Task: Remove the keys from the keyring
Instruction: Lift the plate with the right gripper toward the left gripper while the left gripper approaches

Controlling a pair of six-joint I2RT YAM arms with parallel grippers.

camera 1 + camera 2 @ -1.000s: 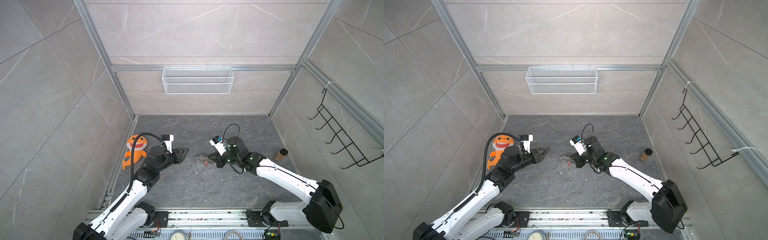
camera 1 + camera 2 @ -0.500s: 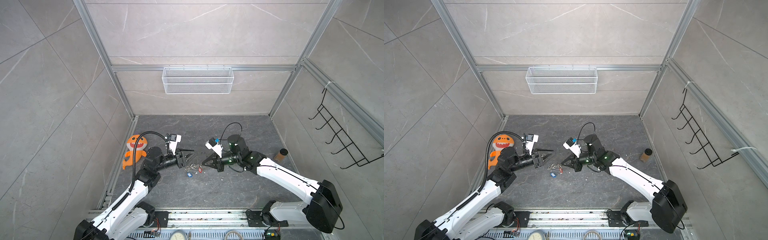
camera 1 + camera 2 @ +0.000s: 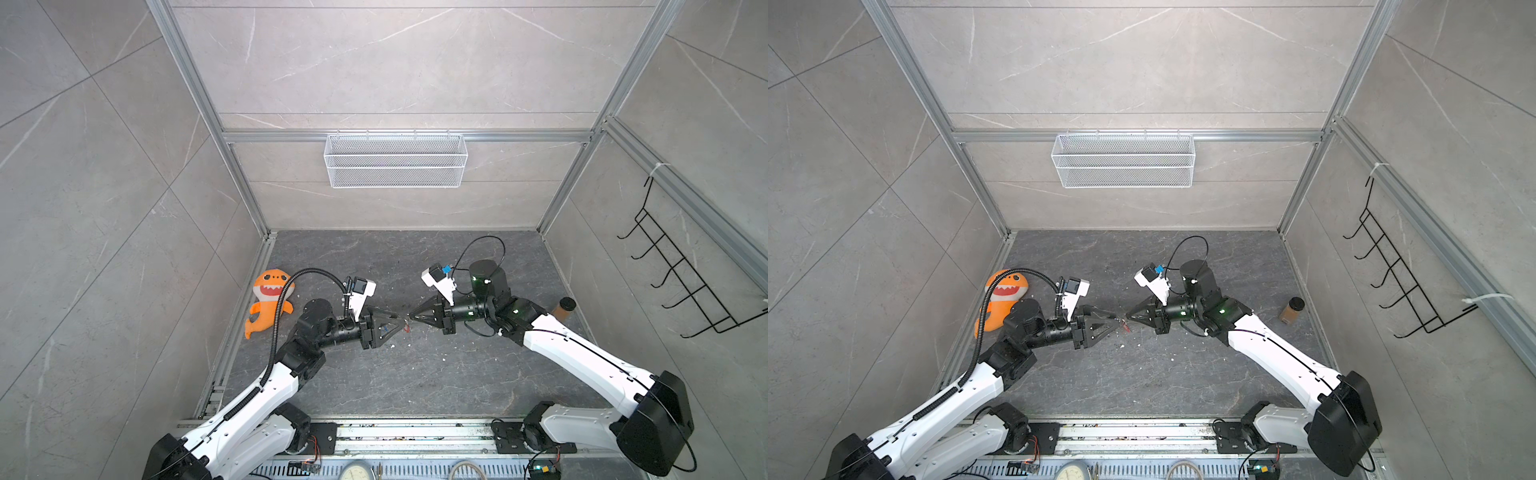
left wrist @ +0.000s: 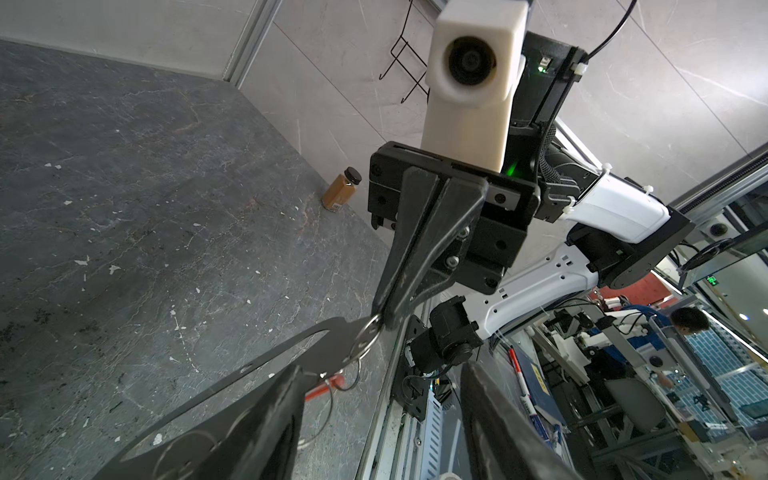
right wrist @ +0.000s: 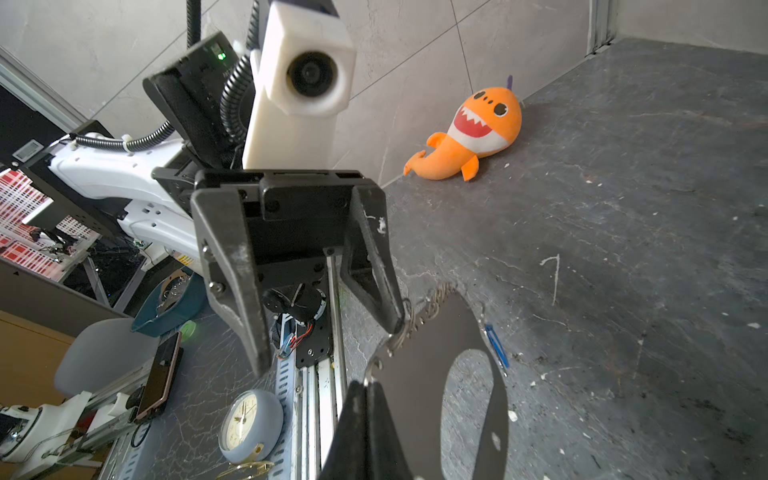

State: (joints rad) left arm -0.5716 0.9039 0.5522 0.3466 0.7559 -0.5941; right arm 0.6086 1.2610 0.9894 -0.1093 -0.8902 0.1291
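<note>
Near the middle of a dark grey stone floor (image 3: 415,374), in both top views, the keyring (image 3: 404,322): a short run of silvery rings, held up between two tool tips that almost meet.

To its right, the right gripper (image 3: 412,318), pressed together and clamped on one ring of the keyring.

Facing it from the left, the left gripper (image 3: 398,325), spread apart and gripping nothing. In the right wrist view, one fingertip (image 5: 390,307) against the chain of rings (image 5: 430,305), with its partner well clear.

Below the rings, the key with a red tag (image 4: 326,386), just beside a finger of the left gripper. Close to the chain, the key with a blue tag (image 5: 496,345). Hanging free or resting on the floor: cannot tell for either.

Against the left wall, an orange plush shark (image 3: 270,297). Near the right wall, a small brown bottle (image 3: 564,309). On the back wall, a white wire basket (image 3: 395,160). On the right wall, a black hook rack (image 3: 681,282).
</note>
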